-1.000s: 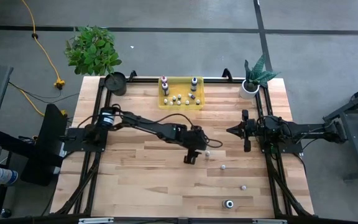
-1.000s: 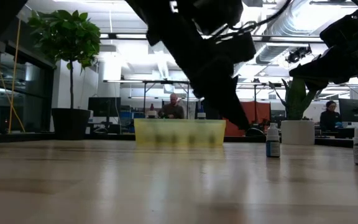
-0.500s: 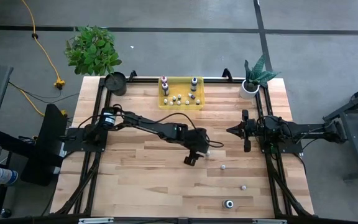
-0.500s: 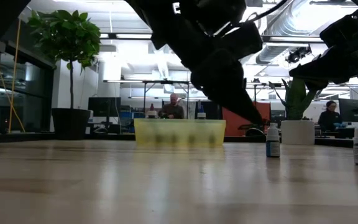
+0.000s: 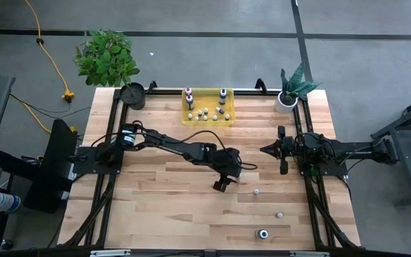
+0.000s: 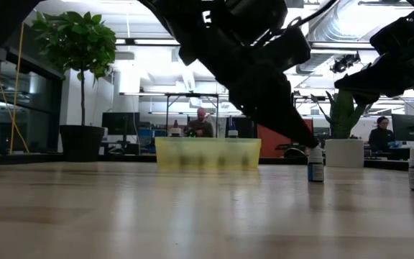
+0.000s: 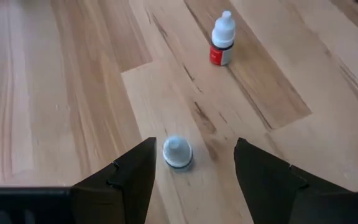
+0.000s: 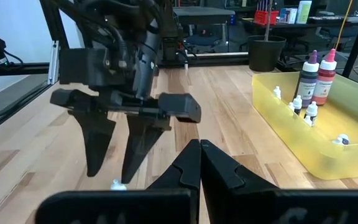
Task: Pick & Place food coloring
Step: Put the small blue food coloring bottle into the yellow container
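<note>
A tiny food coloring bottle with a whitish cap stands upright on the wooden table. My left gripper is open and slants down over it, one finger on either side and neither touching. In the high view this gripper is at mid-table and covers the bottle. A red-labelled bottle stands beyond it. Two more bottles stand toward the near right. My right gripper waits shut at the right, level above the table.
A yellow see-through bin at the far edge holds several bottles, three of them tall. A white plant pot stands at the far right corner and a dark pot at the far left. Bare wood lies left of my left arm.
My left gripper has shifted a little toward the table's right edge and tipped and rolled somewhat, so its open fingers now stand over the bottle. Its gap has not changed. The bottles have kept still.
</note>
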Controlling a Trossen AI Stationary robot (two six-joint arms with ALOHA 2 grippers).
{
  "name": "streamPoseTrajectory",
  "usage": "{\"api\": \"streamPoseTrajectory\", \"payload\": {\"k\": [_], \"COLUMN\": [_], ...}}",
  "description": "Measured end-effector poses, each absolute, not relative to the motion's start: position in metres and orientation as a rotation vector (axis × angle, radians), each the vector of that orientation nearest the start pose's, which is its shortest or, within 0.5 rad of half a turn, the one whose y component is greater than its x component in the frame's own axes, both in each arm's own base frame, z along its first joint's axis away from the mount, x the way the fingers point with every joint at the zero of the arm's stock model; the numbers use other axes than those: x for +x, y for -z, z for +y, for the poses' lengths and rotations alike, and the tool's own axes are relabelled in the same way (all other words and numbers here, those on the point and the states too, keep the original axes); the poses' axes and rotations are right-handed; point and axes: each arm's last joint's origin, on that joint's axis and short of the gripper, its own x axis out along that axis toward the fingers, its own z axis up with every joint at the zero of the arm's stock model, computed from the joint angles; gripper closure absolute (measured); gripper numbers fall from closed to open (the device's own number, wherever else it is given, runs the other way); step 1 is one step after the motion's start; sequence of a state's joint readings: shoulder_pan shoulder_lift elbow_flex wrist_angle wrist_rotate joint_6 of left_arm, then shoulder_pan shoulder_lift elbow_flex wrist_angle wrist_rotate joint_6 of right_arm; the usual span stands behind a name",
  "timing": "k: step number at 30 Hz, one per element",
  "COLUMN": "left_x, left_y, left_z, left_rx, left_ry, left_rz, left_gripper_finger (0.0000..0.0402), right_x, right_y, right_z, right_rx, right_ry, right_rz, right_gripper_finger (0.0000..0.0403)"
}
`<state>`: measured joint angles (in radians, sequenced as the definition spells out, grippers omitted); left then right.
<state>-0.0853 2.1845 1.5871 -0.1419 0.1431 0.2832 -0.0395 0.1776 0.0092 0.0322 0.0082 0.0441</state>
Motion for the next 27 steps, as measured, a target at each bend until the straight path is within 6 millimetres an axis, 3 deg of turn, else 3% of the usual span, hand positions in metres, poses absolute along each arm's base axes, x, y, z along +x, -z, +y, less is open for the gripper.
{"api": "streamPoseTrajectory", "payload": {"k": [27], "left_x": [0.482], "left_y": [-0.163], "left_z": [-0.032], "left_rx": [0.22], "left_ry": [0.271], "left_rz": [0.686], "left_gripper_finger": [0.0218], "right_x": [0.107], "right_y": [-0.155], "right_z": [-0.005], "right_rx": [0.046], "right_ry": [0.051], "right_rz": [0.134], "right_gripper_finger": [0.0402]}}
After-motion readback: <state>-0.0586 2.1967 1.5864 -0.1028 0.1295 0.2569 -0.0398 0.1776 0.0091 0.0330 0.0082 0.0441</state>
